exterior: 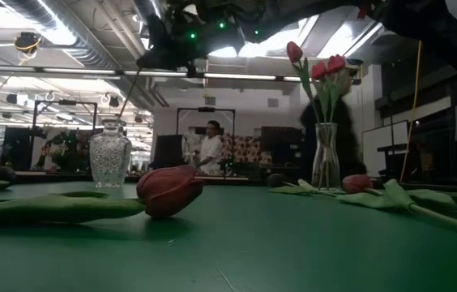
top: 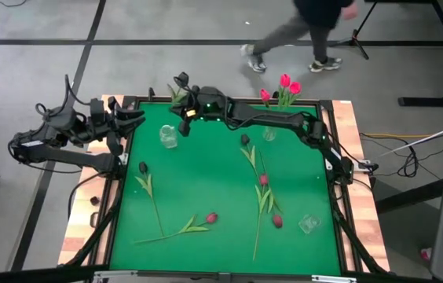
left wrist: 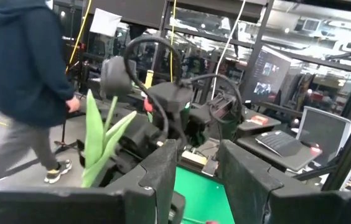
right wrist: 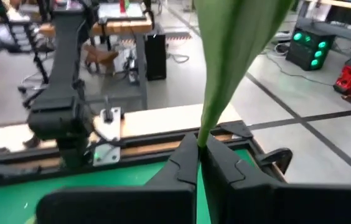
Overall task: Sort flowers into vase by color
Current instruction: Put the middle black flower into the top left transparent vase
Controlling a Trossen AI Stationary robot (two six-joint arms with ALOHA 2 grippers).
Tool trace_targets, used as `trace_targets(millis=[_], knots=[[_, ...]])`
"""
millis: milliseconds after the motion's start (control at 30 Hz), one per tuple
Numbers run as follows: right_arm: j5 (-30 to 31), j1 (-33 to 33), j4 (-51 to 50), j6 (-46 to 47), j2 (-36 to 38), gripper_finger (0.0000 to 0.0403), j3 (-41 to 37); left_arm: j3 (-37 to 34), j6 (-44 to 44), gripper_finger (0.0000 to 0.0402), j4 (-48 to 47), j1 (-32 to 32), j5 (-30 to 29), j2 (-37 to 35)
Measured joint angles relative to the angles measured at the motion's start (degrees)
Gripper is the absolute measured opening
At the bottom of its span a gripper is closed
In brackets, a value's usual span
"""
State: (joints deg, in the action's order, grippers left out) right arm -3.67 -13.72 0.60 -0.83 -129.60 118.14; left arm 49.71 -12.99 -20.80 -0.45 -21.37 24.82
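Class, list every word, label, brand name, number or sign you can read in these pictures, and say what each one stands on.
None can be read.
White sheet behind the person, left wrist view: no readable text.
Laptop and monitor screens in the room: too blurred to read.
Small white tag on the table's wooden rim, right wrist view: too small to read.
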Motion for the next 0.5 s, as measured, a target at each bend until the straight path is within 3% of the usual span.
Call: trace_targets(millis=[200, 333, 500], knots=[[0.11, 1.96, -5.98, -3.13, 0.09, 0.0007, 3.69, 0.0, 0.0, 0.0119, -0.95, 0.0, -0.02, 0.0], [4.24, 3.16, -9.66, -7.29, -0.02, 0.0007, 7.08, 0.0, -0.02, 0.0119, -1.18, 0.0, -0.04, 0.0], [3.31, 3.31, -14.25, -7.07, 0.13, 0.0007, 9.91, 0.0, -0.17, 0.0119, -1.18, -0.02, -0.04, 0.0]])
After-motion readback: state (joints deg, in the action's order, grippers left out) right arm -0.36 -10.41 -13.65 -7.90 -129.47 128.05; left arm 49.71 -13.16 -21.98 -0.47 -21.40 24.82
